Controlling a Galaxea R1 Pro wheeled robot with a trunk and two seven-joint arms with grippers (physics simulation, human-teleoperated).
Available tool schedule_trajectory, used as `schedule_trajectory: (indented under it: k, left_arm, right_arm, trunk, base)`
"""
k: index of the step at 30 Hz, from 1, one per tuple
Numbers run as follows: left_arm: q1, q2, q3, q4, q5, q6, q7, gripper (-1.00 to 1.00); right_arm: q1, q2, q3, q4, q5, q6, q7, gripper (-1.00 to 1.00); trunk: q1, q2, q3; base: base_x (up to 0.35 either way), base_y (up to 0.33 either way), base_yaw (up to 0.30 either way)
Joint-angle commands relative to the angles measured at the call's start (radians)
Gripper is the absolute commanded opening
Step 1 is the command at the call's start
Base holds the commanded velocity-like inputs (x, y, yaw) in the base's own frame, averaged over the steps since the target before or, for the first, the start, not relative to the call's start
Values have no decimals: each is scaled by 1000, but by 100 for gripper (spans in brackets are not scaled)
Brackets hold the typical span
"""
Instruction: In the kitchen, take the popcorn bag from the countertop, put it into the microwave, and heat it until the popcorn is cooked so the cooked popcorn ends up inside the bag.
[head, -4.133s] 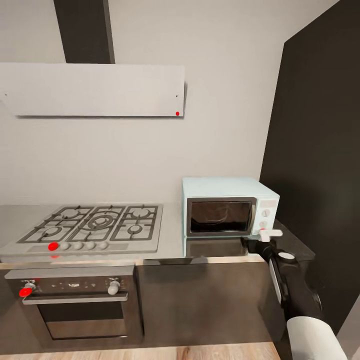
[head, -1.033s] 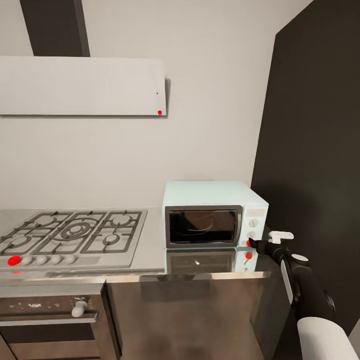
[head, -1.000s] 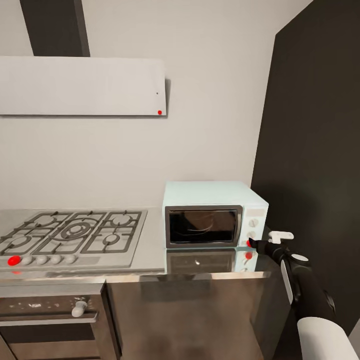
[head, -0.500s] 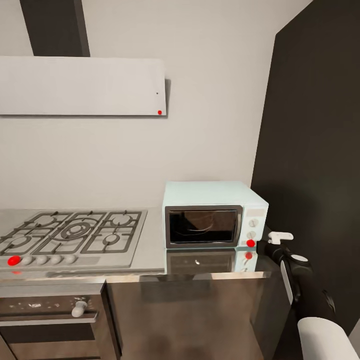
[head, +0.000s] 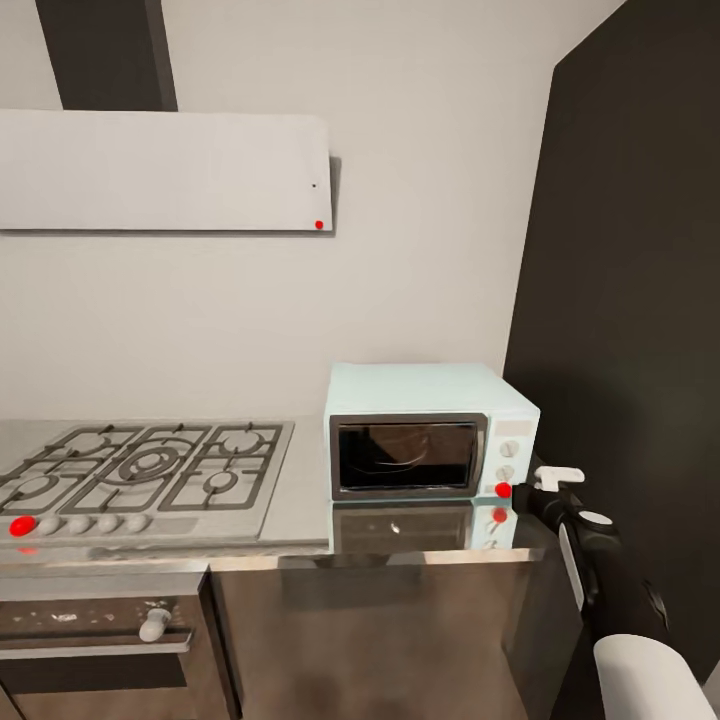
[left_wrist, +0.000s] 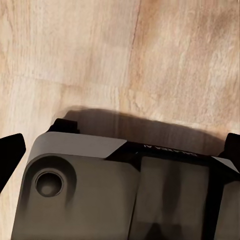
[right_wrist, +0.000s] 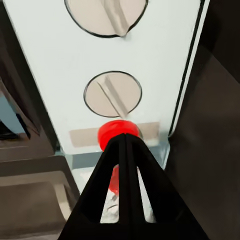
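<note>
the microwave (head: 430, 430) sits on the countertop (head: 300, 520) at three o'clock of the hob (head: 140, 478), door closed, red button below the dials, no sign of heating; popcorn bag unseen, perhaps inside. right gripper (right_wrist: 125, 145) fingers pressed together, empty, at the button; left gripper's state unclear

- We see a steel gas hob (head: 140, 478) with black grates and one red knob (head: 18, 526).
- A pale range hood (head: 165, 170) hangs above it.
- We note a dark built-in oven (head: 100, 640) below, and wood-plank floor (left_wrist: 75, 55).
</note>
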Motion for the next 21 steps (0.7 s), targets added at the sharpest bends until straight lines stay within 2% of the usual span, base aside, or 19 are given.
schedule_trajectory:
  k: [1, 6, 8, 12, 21]
  left_arm:
    - [-1, 0, -8, 0, 6, -2, 4, 100]
    - [-1, 0, -10, -1, 6, -3, 4, 100]
    - [0, 0, -10, -2, 6, -2, 4, 100]
    - [0, 0, -10, -2, 6, -3, 4, 100]
    - [0, -1, -10, -2, 5, -3, 4, 100]
  right_arm:
    - [-1, 1, -2, -1, 11, 3, 9, -100]
    - [-1, 0, -4, 1, 11, 3, 9, -100]
    - [-1, 1, -3, 33, 12, -4, 9, -100]
    - [-1, 2, -5, 98, 47, -41, 8, -100]
    - [-1, 1, -8, 106, 57, -50, 6, -100]
  trunk:
    - [0, -1, -1]
    - [0, -1, -1]
    - [0, -1, -1]
    - [0, -1, -1]
    - [0, -1, -1]
  base:
    - [204, 0, 0]
    - [107, 0, 0]
    - [11, 0, 0]
    - [2, 0, 0]
    - [13, 0, 0]
